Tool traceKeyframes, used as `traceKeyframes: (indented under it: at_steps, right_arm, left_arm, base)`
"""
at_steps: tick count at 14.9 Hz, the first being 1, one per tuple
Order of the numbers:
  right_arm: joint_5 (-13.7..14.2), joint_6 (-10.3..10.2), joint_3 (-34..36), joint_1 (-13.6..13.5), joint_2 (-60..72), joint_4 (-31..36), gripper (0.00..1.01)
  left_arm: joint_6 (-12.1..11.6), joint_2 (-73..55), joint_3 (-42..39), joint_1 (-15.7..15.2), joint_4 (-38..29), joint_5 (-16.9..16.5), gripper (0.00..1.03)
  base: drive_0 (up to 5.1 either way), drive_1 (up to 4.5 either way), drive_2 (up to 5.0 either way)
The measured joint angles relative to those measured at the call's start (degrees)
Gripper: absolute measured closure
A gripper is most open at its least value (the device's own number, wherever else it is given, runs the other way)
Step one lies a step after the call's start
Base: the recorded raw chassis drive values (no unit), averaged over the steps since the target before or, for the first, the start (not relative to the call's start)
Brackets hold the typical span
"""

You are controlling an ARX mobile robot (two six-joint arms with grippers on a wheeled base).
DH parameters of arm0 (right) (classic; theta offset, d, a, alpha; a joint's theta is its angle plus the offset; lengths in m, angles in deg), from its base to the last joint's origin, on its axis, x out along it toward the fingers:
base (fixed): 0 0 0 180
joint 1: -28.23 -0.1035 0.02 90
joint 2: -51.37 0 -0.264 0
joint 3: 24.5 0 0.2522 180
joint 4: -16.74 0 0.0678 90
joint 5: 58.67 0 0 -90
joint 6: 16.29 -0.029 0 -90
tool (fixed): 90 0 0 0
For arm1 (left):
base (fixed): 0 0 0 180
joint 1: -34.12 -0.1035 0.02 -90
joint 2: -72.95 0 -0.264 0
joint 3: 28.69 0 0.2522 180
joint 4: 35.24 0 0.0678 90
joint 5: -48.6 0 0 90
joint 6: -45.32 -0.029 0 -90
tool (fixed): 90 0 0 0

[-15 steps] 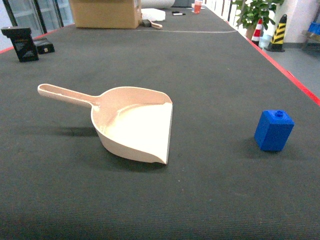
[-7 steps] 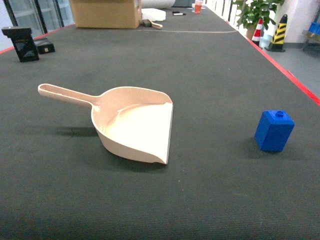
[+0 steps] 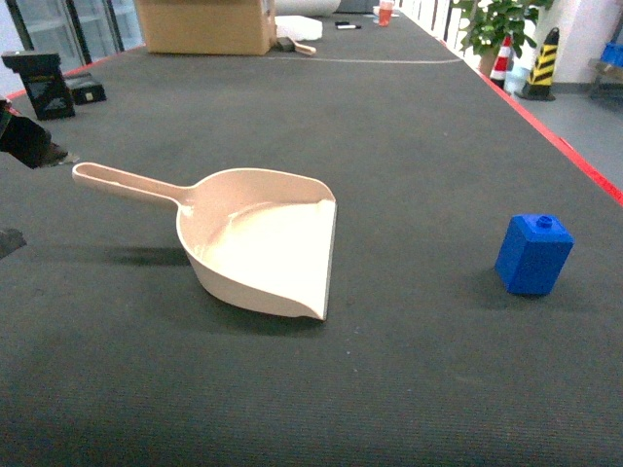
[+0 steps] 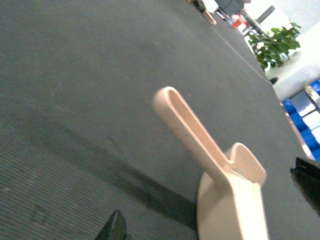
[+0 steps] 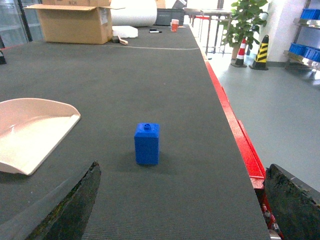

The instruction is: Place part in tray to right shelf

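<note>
The beige tray [image 3: 263, 243] lies on the dark mat left of centre, its handle [image 3: 127, 183] pointing left. The blue part [image 3: 532, 254] stands upright on the mat at the right, stud on top. My left gripper [image 3: 14, 192] shows at the left edge, open, its fingers just left of the handle's end. In the left wrist view the tray handle [image 4: 192, 132] runs up ahead of the open left gripper [image 4: 210, 202]. My right gripper [image 5: 182, 200] is open and holds nothing, with the part [image 5: 147, 143] a short way in front of it. The right shelf is in view.
The mat's red edge [image 3: 555, 136] runs along the right side, close to the part, with floor beyond [image 5: 280, 100]. A cardboard box [image 3: 204, 24] stands at the far end. Black objects [image 3: 44, 83] sit at the far left. A plant [image 3: 496, 19] and striped cones stand off the table.
My left gripper's dark fingers have come into the head view at the left edge, near the handle's end. Tray and part have not moved.
</note>
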Motion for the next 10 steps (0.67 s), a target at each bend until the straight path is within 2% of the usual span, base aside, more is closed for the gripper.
traceKeyframes:
  at_steps: [4,5,6,8,10]
  right_arm:
    - [0.0,0.0,0.0,0.0,0.0,0.0,0.03]
    - [0.0,0.0,0.0,0.0,0.0,0.0,0.03]
    - [0.0,0.0,0.0,0.0,0.0,0.0,0.03]
    - [0.0,0.0,0.0,0.0,0.0,0.0,0.03]
    - [0.0,0.0,0.0,0.0,0.0,0.0,0.03]
  left_arm:
    - [1.1,-0.5,0.4,0.1,0.0,0.5,0.05]
    - [2.5,-0.7,0.4,0.1,-1.2,-3.8,0.05]
    - [3.6,-3.0,2.4,0.5,-1.9,-5.4,0.05]
    - [5.3,-10.6,8.2,1.4,-2.3,-7.2,0.05]
    - [6.1,-12.7,9.5,1.4,-2.8,-7.0,0.05]
  base:
    - [0.0,0.00,0.0]
    - [0.0,0.00,0.0]
    - [0.0,0.00,0.0]
    - [0.0,0.00,0.0]
    - [0.0,0.00,0.0]
